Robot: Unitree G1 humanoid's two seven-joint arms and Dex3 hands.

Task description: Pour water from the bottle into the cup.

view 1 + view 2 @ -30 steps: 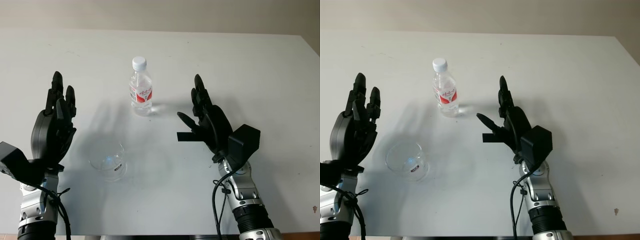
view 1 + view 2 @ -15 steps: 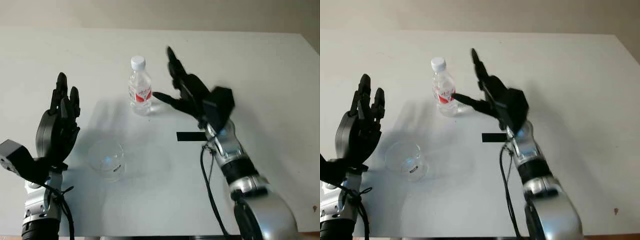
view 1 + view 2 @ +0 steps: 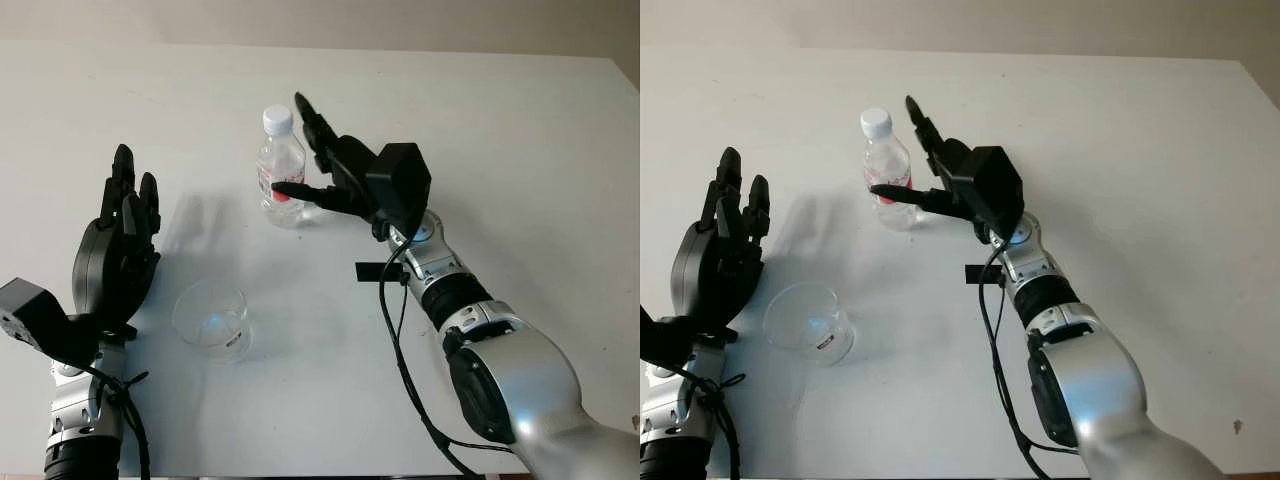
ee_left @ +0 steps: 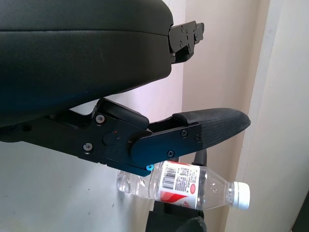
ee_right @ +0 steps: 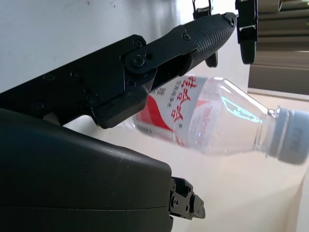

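Note:
A clear water bottle [image 3: 281, 172] with a white cap and red label stands upright at the middle of the white table [image 3: 520, 150]. My right hand [image 3: 300, 150] is up against its right side and open. Its thumb [image 3: 296, 187] crosses in front of the label and the fingers [image 3: 312, 120] rise behind the bottle, not closed on it. In the right wrist view the bottle [image 5: 212, 123] lies just past the thumb [image 5: 188, 41]. An empty clear cup [image 3: 213, 318] stands nearer me, to the left. My left hand [image 3: 120, 235] is raised left of the cup, open.
A short black strip [image 3: 368, 271] lies on the table under my right forearm. The left wrist view catches the bottle [image 4: 186, 184] beyond a finger [image 4: 212, 126]. The table's right and far parts are bare white surface.
My right hand has reached forward and left from the table's near right up to the bottle, its thumb now across the label. The left hand, bottle and cup have hardly moved.

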